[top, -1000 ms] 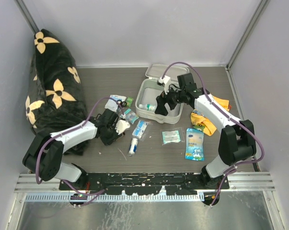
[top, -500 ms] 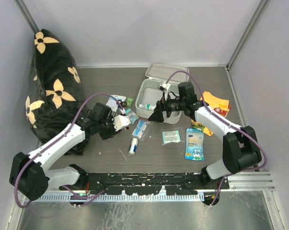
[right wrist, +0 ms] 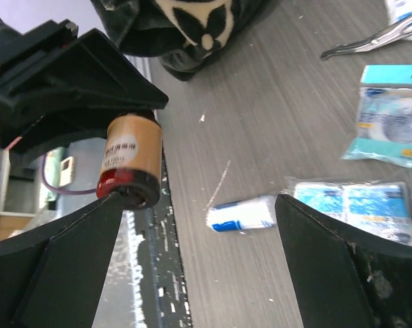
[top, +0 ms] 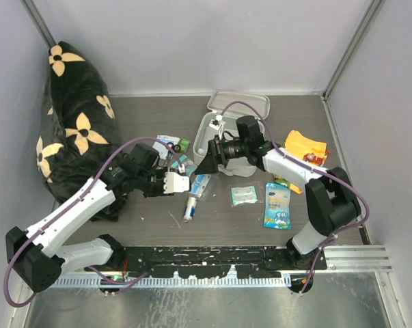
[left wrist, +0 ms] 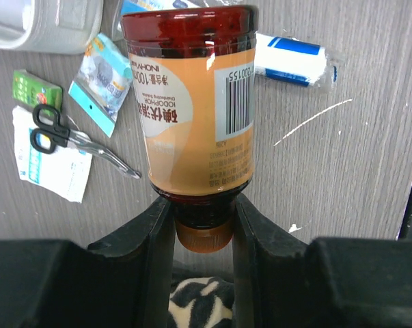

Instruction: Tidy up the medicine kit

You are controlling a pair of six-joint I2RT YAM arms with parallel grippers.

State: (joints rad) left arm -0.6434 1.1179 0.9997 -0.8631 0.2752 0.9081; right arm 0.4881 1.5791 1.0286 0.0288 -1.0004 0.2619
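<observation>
Top external: medicine kit (top: 203,137) is laid open crosswise, lid (top: 246,102) tipped rearward; IODOPHOR bottle (left wrist: 195,102) is clamped by left gripper (left wrist: 203,220); right gripper (right wrist: 199,203) is spread wide.

- Top view: bright, soft, even light from above; the arms cast only faint shadows on the table (top: 219,225).
- Left wrist view: sharp focus; small white glints sit on the dark glass of the iodophor bottle (left wrist: 192,123) (near its base), and the black foreground is underexposed.
- Right wrist view: the bottle is blurred; the right gripper (right wrist: 199,198) shows as featureless dark shapes.
</observation>
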